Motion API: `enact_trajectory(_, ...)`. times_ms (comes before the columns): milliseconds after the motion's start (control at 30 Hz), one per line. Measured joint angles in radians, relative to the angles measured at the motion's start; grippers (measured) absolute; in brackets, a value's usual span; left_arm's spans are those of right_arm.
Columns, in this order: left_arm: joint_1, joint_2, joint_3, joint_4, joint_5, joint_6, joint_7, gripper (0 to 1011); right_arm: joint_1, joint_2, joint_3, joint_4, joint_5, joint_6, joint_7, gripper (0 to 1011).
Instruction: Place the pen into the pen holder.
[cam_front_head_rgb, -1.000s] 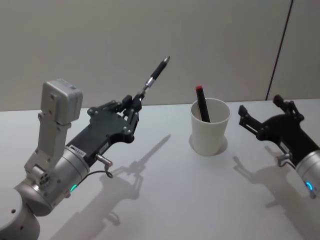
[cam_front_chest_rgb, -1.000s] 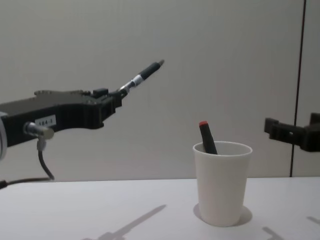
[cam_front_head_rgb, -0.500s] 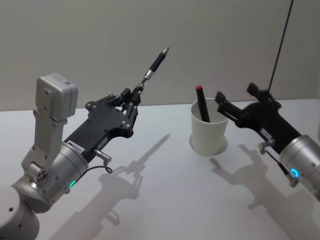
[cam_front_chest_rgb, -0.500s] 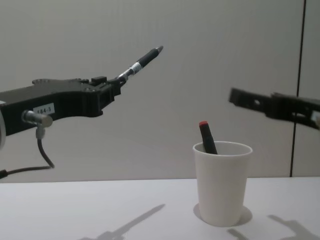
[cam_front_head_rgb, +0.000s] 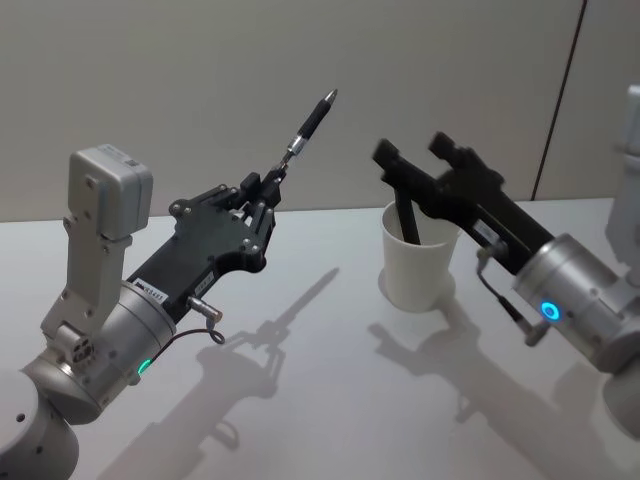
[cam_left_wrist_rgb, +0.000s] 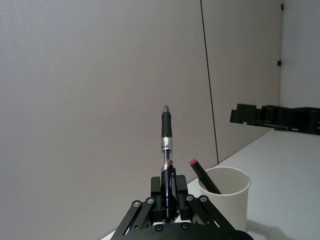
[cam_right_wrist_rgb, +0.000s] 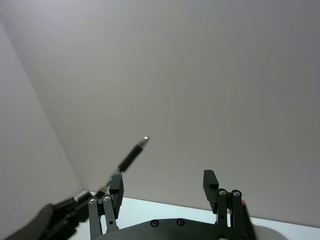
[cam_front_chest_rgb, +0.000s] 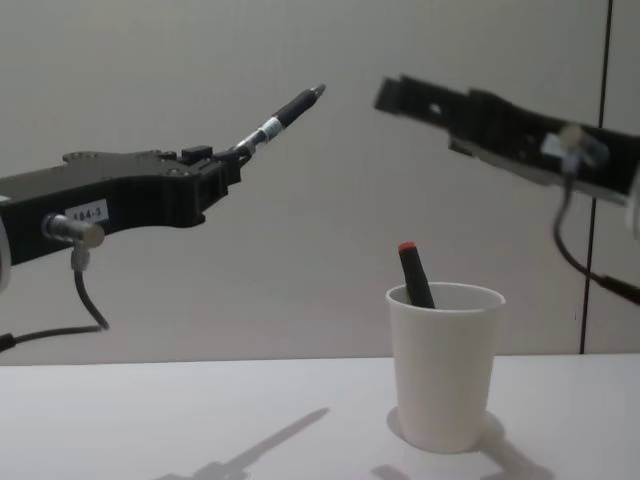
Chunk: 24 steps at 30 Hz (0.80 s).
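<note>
My left gripper (cam_front_head_rgb: 262, 196) is shut on the lower end of a black pen (cam_front_head_rgb: 308, 126) with a silver band, held high and slanting up toward the right. The pen (cam_front_chest_rgb: 280, 113) hangs left of and above the pen holder, a white paper cup (cam_front_chest_rgb: 443, 365) standing on the table. Inside the cup leans another dark pen with a red end (cam_front_chest_rgb: 413, 274). My right gripper (cam_front_head_rgb: 416, 152) is open in the air above the cup (cam_front_head_rgb: 420, 265), its fingers pointing at the held pen (cam_right_wrist_rgb: 131, 156). The left wrist view shows the pen (cam_left_wrist_rgb: 166, 144) upright between the jaws.
The white table (cam_front_head_rgb: 330, 400) runs left and forward of the cup. A plain grey wall (cam_front_chest_rgb: 330, 220) stands close behind. The two arms face each other over the cup.
My right arm has risen and swung left, from beside the cup to above it. The left gripper has lifted the pen slightly.
</note>
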Motion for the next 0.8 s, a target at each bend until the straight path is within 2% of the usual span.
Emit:
enact_trajectory(133,0.000,0.000,0.000,-0.001,0.000,-0.001,0.000,173,0.021,-0.026,-0.008,0.007,0.055,0.016,0.025,1001)
enact_trajectory(333,0.000,0.000,-0.001,-0.001,0.000,-0.001,0.000,173,0.035,-0.042,-0.015,0.017,0.094,0.027,0.043,1001)
enact_trajectory(533,0.000,0.000,-0.001,-0.001,0.000,-0.002,0.000,172,0.040,-0.048,-0.023,0.024,0.095,0.040,0.035,1001)
enact_trajectory(800,0.000,0.000,-0.001,-0.001,0.000,-0.002,0.000,172,0.051,-0.054,-0.037,0.042,0.052,0.082,-0.006,1001)
